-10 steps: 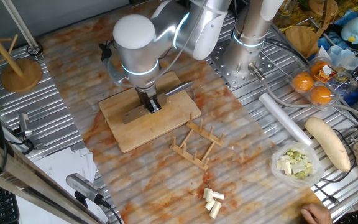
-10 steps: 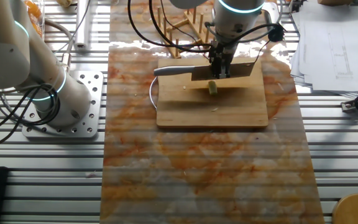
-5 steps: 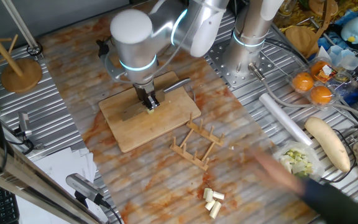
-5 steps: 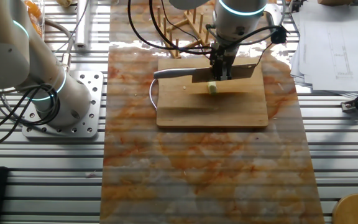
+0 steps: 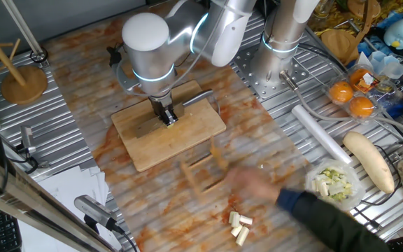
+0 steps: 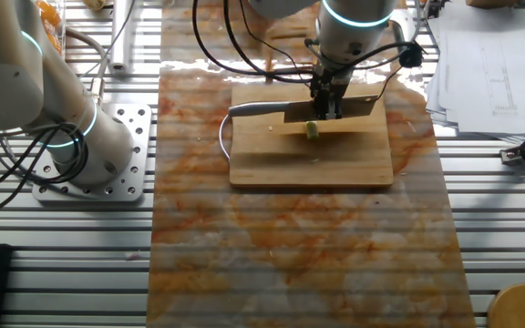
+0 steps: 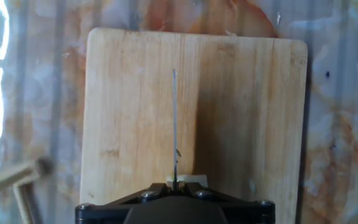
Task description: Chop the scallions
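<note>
My gripper (image 6: 324,107) is shut on a cleaver (image 6: 355,108), held blade-down over the wooden cutting board (image 6: 272,162). A thumb-sized pale green scallion stub (image 6: 312,131) lies on the board right under the blade. In one fixed view the gripper (image 5: 165,114) stands over the board (image 5: 145,147), with the stub (image 5: 171,121) just below the fingers. In the hand view the blade (image 7: 174,124) shows as a thin edge-on line, with the stub (image 7: 188,180) peeking out at its near end.
A person's blurred arm (image 5: 327,217) reaches in from the lower right across the wooden rack (image 5: 205,171). Cut cream stubs (image 5: 239,227) lie on the mat. A bowl of chopped pieces (image 5: 334,185), a long cream root (image 5: 369,161) and oranges (image 5: 352,98) stand at the right.
The person's arm has swept in from the right to the wooden rack, which now looks blurred and shifted. My gripper and cleaver have moved slightly over the stub.
</note>
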### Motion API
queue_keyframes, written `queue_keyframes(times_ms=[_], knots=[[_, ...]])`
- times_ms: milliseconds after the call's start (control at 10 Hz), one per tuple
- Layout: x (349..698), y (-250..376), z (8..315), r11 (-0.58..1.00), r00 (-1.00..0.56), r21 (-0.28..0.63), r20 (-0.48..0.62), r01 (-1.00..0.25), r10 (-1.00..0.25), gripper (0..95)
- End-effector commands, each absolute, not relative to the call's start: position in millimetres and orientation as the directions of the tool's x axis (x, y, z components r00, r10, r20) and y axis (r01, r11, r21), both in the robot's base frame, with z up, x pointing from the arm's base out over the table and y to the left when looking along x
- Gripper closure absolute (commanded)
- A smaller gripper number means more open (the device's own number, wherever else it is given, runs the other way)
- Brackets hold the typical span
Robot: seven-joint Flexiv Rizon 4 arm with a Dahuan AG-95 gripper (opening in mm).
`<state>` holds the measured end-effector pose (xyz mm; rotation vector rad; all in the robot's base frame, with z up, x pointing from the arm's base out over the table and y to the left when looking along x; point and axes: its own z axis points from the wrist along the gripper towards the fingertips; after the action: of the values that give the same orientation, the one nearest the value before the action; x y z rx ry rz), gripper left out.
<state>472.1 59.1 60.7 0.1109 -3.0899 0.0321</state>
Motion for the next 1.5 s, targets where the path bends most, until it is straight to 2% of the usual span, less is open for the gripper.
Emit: queue_keyframes(times_ms=[100, 600, 900, 1100, 1200, 1500], knots=[[471.7, 59.8, 61.3, 0.997, -0.996, -0.018, 0.05, -0.074, -0.073, 95.0], [468.5, 61.2, 61.4, 0.997, -0.996, -0.016, 0.054, -0.075, -0.074, 95.0], [467.7, 57.1, 39.7, 0.997, -0.997, -0.027, 0.021, -0.079, -0.078, 95.0], [479.0, 54.7, 24.4, 0.998, -0.998, -0.012, 0.002, -0.066, -0.066, 95.0], [483.4, 59.1, 20.2, 0.999, -0.999, 0.009, 0.005, -0.045, -0.045, 95.0], [483.1, 59.4, 21.3, 0.998, -0.998, -0.02, 0.007, -0.064, -0.064, 95.0]])
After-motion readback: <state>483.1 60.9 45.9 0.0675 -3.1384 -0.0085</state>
